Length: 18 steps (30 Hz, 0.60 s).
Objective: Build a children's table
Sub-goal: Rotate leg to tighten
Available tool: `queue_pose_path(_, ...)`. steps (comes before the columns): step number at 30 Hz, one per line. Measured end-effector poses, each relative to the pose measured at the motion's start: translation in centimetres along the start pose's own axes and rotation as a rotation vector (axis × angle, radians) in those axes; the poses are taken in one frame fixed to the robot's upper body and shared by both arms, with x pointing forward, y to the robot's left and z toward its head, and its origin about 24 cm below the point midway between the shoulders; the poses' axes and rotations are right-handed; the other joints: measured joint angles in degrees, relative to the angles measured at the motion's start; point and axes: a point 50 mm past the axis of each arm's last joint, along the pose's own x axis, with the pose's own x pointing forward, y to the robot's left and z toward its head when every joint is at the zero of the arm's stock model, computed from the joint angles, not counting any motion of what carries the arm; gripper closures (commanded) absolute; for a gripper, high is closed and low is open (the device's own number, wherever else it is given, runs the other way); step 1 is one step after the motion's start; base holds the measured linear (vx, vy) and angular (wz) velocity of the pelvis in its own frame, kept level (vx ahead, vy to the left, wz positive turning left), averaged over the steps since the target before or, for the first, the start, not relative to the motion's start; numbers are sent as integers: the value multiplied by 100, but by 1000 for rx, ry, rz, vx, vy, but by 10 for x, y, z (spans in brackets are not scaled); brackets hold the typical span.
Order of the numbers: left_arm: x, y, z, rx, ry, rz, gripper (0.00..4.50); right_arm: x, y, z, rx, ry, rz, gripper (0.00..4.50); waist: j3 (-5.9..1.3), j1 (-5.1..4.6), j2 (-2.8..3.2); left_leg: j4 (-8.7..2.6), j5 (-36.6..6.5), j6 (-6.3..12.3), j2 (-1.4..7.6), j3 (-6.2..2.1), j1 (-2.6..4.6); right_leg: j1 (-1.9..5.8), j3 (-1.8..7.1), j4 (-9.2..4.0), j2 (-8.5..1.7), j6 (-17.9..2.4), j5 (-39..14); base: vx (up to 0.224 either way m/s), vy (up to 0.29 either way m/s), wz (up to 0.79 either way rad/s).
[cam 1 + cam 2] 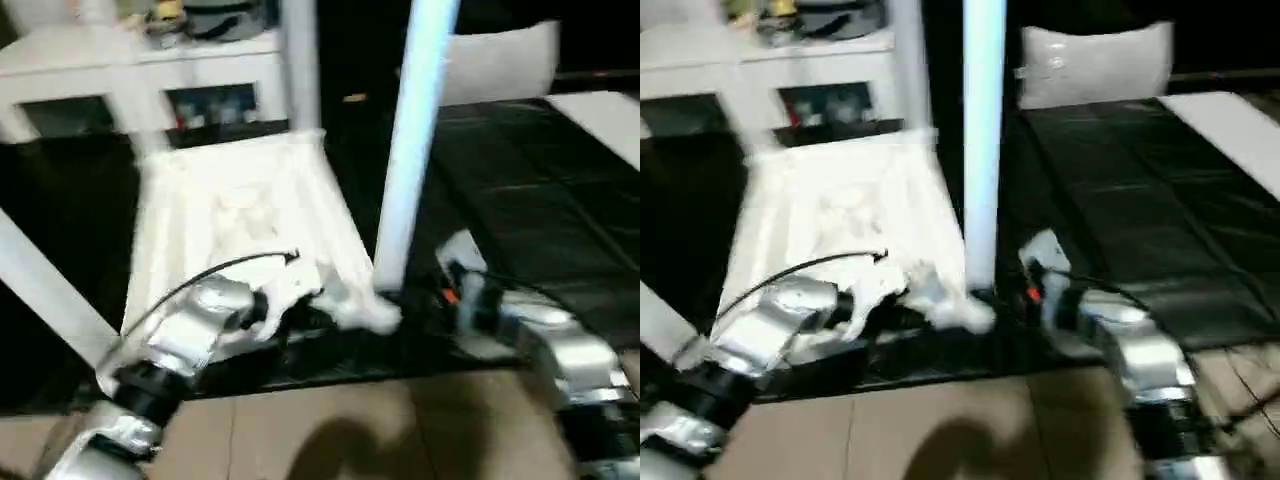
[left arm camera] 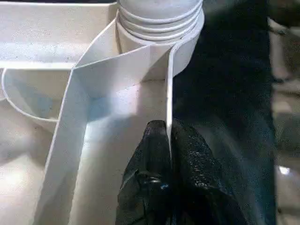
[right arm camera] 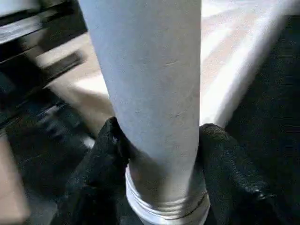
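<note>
The children's table top [image 1: 240, 220] lies upside down on a dark mat, its ribbed underside facing up. A white leg [image 1: 410, 150] stands upright in the near right corner socket [image 2: 159, 28]. My left gripper [image 2: 168, 129] is shut on the thin rim wall [image 2: 168, 84] of the table top, just beside that socket. My right gripper [image 3: 159, 136] is closed around the leg [image 3: 150, 84] low down, just above its threaded end, with a black finger [image 3: 105, 154] pressed on each side. Another leg [image 1: 300, 60] rises at the far right corner, and a third [image 1: 50, 290] slants at the left.
A white low cabinet [image 1: 100, 70] stands behind the table top. A white cushion [image 1: 500, 60] and a white panel [image 1: 610, 120] lie at the back right of the dark mat [image 1: 520, 200]. Tiled floor [image 1: 330, 430] runs along the near edge.
</note>
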Motion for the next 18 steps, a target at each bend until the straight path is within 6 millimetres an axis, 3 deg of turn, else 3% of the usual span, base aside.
queue_pose_path(3,10,1,4,-42,-20,70,450,12,-2,5,11,-5,-128,257,0,-160,0,6,0,0,-2,-15,-8,3,-20,-30,0,1,0,0,0,0)
queue_pose_path(6,12,0,5,-44,-20,72,450,13,-1,5,14,-8,-142,257,-1,-234,3,3,-1,1,2,-36,-14,26,-51,-80,0,1,0,0,0,0)
queue_pose_path(8,11,0,5,-39,-17,68,450,13,-1,4,13,-14,-141,203,-1,-257,3,3,-1,2,1,-46,-16,30,-49,-94,-1,1,0,0,0,0)
queue_pose_path(15,9,-2,6,0,-31,36,450,6,-1,1,12,-8,-102,143,-1,-194,2,-19,-2,4,-1,-45,-28,27,-33,-88,-2,2,1,0,0,0)
queue_pose_path(18,4,-3,4,27,-24,10,450,-4,-4,0,-30,25,-47,119,-1,-100,2,-32,-3,3,-2,-38,-23,17,-25,-59,0,1,1,0,0,0)
